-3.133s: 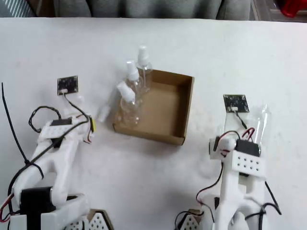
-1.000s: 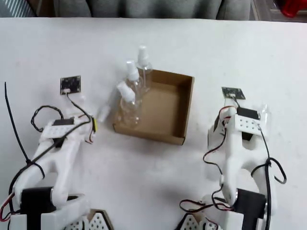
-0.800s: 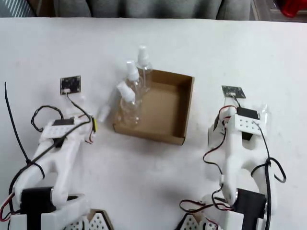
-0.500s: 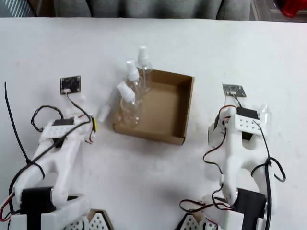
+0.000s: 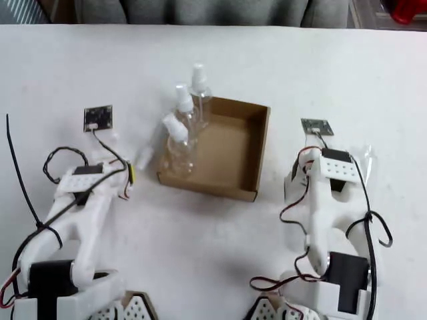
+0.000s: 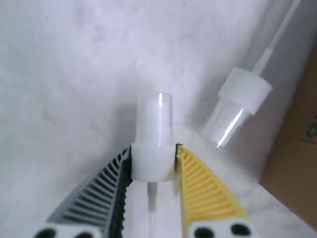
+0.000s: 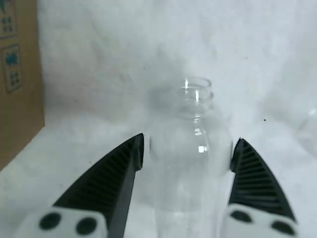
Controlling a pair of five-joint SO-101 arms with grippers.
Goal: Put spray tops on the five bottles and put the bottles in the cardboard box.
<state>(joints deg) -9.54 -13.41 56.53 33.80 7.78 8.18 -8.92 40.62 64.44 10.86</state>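
My left gripper (image 6: pixel 152 154) is shut on a white spray top (image 6: pixel 154 124) just above the table, its tube running back between the fingers. A second spray top (image 6: pixel 237 106) lies loose beside it, close to the cardboard box (image 5: pixel 230 150). Three capped bottles (image 5: pixel 181 141) stand at the box's left edge. My right gripper (image 7: pixel 187 143) is open, with one finger on each side of a clear bottle (image 7: pixel 190 168) that lies on its side and has no top. The fingers stand close to its walls. The right arm (image 5: pixel 327 183) is to the right of the box.
Another clear bottle (image 5: pixel 365 160) lies just right of the right arm. The box's brown wall (image 7: pixel 17 74) is near the right gripper. The table (image 5: pixel 220 227) in front of the box is bare white. Cables loop around both arm bases.
The right arm has leaned forward and shifted slightly left towards the box, bringing its fingers around the bottle. The left arm has kept still with the spray top.
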